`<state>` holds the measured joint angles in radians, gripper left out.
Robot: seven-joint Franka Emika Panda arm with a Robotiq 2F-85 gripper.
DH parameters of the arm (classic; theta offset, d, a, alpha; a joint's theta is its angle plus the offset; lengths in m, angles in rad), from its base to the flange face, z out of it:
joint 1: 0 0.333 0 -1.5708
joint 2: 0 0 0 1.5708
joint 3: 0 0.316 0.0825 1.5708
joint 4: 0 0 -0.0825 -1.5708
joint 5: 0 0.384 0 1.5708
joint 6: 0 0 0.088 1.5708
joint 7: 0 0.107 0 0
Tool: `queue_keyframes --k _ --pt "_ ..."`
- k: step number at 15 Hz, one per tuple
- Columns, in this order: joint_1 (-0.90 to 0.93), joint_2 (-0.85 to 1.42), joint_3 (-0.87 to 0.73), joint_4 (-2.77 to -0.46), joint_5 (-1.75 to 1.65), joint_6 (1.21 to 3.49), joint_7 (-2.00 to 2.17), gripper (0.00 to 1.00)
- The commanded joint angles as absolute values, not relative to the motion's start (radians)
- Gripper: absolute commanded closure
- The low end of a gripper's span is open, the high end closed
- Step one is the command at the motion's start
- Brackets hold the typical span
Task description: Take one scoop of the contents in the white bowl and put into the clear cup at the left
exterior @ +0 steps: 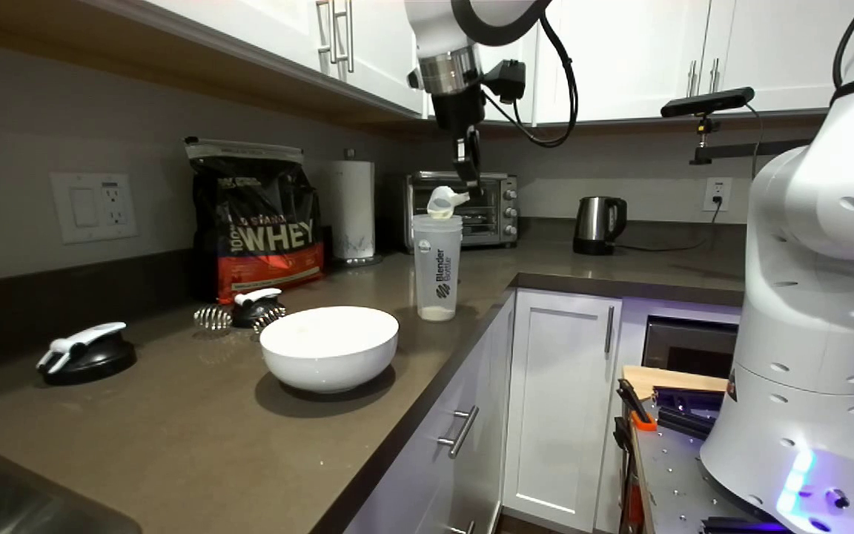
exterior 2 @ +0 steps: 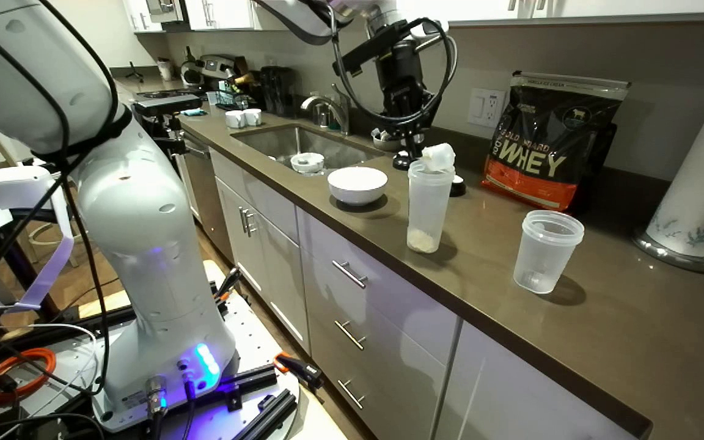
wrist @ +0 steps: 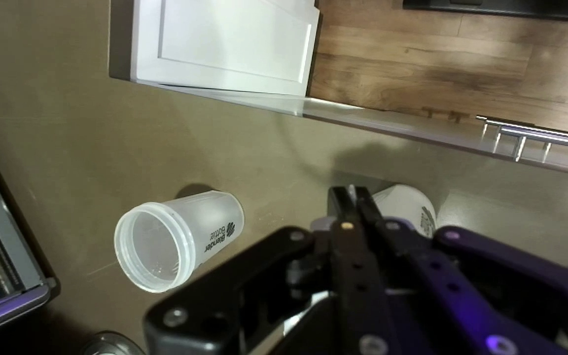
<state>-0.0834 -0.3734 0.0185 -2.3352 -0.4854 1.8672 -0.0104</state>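
Observation:
My gripper [exterior: 471, 182] is shut on the handle of a white scoop [exterior: 442, 202]; a thin pale sliver shows between its fingertips [wrist: 352, 193] in the wrist view. The scoop is tilted at the mouth of the clear cup [exterior: 438, 267]. It also shows there in an exterior view [exterior 2: 439, 157]. The cup stands upright with cream powder [exterior 2: 422, 240] at its bottom. In the wrist view the jaws partly hide this cup [wrist: 405, 204]. The white bowl [exterior: 329, 367] stands beside it; a pale surface of contents [exterior: 330, 326] shows faintly inside. Whether powder remains in the scoop I cannot tell.
A second shaker cup [exterior 2: 547, 250] stands nearby, also in the wrist view [wrist: 180, 239]. A black whey bag [exterior: 260, 222], paper-towel roll [exterior: 353, 208] and toaster oven [exterior: 505, 211] stand behind. Black lids [exterior: 93, 356] and wire balls [exterior: 212, 317] lie near the wall. Cabinets hang above.

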Motion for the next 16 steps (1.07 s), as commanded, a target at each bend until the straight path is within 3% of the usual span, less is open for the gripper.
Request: queue_keyframes --k 1,16 --pt "-0.075 -0.403 0.028 -2.341 -0.533 1.867 0.020 0.99" --pt "-0.063 -0.441 0.045 -2.353 -0.614 1.864 0.038 0.99"
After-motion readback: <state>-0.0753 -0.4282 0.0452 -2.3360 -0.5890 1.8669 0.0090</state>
